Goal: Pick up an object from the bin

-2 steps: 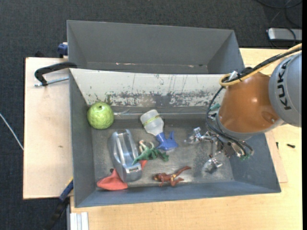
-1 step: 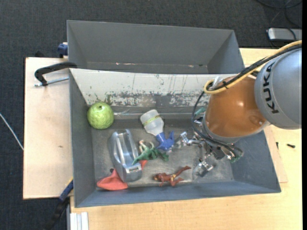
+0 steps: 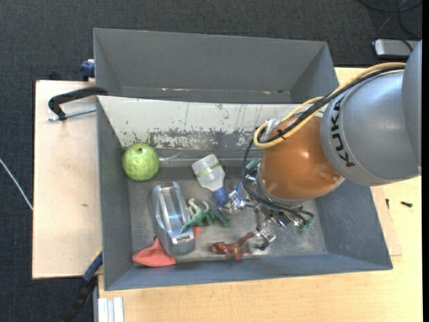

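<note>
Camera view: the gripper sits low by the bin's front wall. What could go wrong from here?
1. The gripper is close beside a small brown thing near the bin's front wall; it may push that thing against the wall rather than lift it.
2. A green toy and a blue-capped clear bottle lie close by; the orange cover could knock them.

Matt grey metal bin [image 3: 114, 203] (back wall scuffed); glossy green apple [image 3: 140, 162]; shiny silver metal tool [image 3: 171, 217].

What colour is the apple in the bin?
The apple is green, clearest in the camera view.
</note>
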You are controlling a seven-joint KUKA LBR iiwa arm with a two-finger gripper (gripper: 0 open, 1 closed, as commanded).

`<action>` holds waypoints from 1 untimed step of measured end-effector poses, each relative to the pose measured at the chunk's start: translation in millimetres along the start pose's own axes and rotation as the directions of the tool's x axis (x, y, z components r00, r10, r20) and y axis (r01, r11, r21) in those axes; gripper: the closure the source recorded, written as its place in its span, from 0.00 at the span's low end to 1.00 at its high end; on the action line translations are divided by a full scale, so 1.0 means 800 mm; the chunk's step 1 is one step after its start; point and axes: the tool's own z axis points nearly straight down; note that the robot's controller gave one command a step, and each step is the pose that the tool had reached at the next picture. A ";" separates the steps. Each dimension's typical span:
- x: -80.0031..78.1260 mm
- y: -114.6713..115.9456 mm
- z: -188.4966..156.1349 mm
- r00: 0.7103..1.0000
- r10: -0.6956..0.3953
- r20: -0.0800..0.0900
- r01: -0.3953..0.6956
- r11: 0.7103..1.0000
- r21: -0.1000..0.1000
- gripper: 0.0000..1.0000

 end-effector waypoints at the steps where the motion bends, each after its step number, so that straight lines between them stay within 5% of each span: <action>1: -0.005 0.007 -0.002 0.965 -0.263 0.012 0.263 0.965 0.002 1.00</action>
